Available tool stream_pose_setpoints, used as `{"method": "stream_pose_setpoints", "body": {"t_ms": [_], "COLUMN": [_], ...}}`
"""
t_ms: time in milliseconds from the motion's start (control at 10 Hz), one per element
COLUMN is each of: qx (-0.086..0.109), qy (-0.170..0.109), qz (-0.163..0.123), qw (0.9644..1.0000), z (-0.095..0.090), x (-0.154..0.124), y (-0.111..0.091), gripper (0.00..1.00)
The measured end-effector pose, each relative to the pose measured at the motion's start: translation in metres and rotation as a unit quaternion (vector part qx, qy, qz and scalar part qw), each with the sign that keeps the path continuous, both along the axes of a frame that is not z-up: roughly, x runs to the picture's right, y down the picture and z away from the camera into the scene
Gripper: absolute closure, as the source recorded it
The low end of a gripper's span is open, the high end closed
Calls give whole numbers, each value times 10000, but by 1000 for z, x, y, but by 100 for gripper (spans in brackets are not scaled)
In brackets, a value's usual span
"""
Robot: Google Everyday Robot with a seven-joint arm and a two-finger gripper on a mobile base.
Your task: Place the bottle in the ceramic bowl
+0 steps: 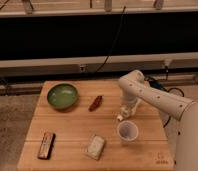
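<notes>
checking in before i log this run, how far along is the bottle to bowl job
Done: nothing yet; the claw is shut, with no bottle in it, above the wooden table next to the clear cup. In hand: no bottle. Left: picking up the bottle, crossing past the small red item to the green ceramic bowl, which holds nothing, and releasing it there.

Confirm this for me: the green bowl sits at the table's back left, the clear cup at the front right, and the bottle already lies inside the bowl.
Wrong on the last point. The camera view shows the ceramic bowl empty at the back left and the clear cup at the front right, and the tool hangs empty, just behind the cup on the right side of the table.
</notes>
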State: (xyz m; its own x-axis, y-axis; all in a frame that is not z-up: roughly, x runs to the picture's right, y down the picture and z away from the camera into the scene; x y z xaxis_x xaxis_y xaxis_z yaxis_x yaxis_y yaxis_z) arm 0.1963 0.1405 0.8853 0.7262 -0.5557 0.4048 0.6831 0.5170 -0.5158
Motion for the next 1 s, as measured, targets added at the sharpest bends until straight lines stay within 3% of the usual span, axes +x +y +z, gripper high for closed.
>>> {"method": "stream_pose_setpoints", "body": {"t_ms": [1000], "qx": [64], "qy": [-120], "qz": [-335], "qw": [9993], "z": [-11], "x": [-24], "y": [-9], "gripper": [99]}}
